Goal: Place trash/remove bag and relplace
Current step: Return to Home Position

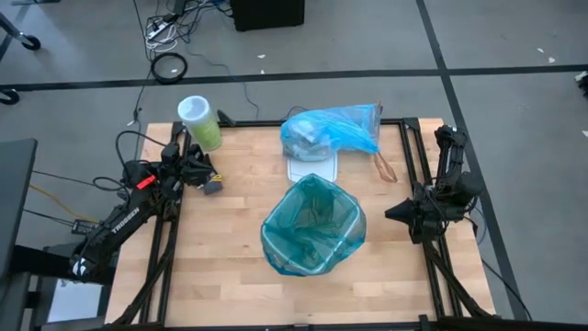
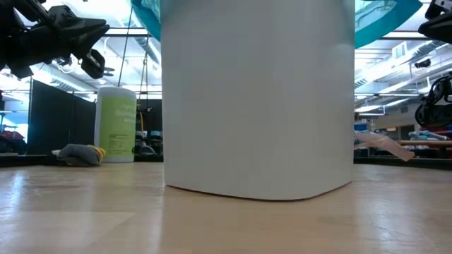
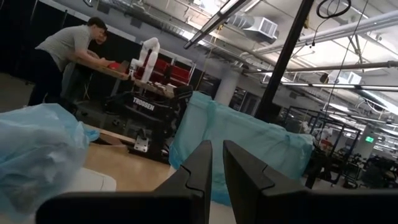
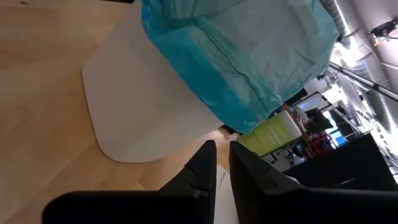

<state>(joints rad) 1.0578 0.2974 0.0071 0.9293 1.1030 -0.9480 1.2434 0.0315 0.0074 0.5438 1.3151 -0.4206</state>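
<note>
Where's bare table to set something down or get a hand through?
Most room: table toward the arm bases, between the left arm and the lined bin. The left gripper sits by the green canister. Narrower gaps: bin to right gripper; canister to light blue bag. Crowded: behind the bin, with bag, white flat piece, brown scrap.

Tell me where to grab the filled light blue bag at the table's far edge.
Grip the loose, bunched plastic at the light blue bag's end nearest the right hand, coming from above on that side; the bulging middle looks too wide and soft to pinch.
</note>
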